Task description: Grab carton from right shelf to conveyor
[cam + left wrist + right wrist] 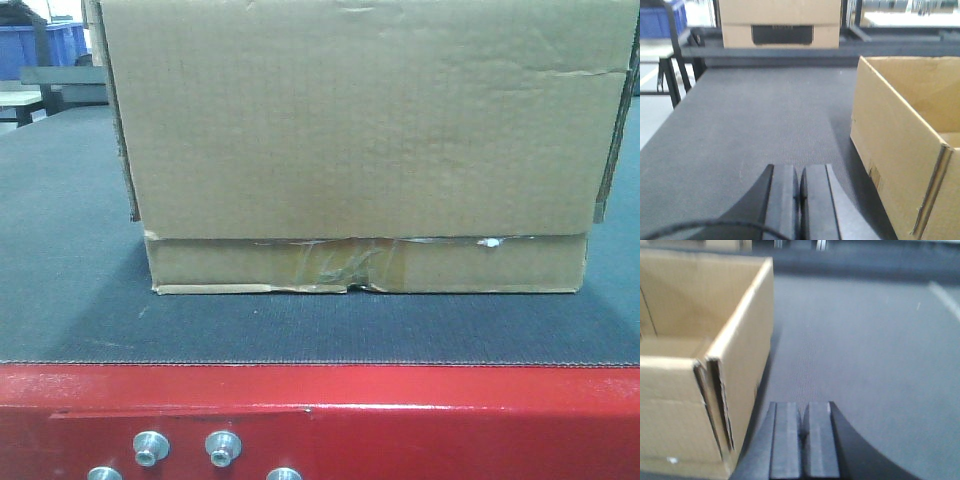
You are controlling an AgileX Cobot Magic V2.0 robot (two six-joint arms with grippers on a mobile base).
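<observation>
We see the carton (365, 140) already sitting on the conveyor (70, 260) near its red frame edge (400, 410), left tool (799, 192) and right tool (802, 432) pressed together alongside, so a careless withdrawal could clip and skew it.

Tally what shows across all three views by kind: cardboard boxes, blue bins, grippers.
Cardboard boxes: 2, the carton on the conveyor and a far box
Blue bins: 1
Grippers: 2, left gripper, right gripper
Total: 5
</observation>
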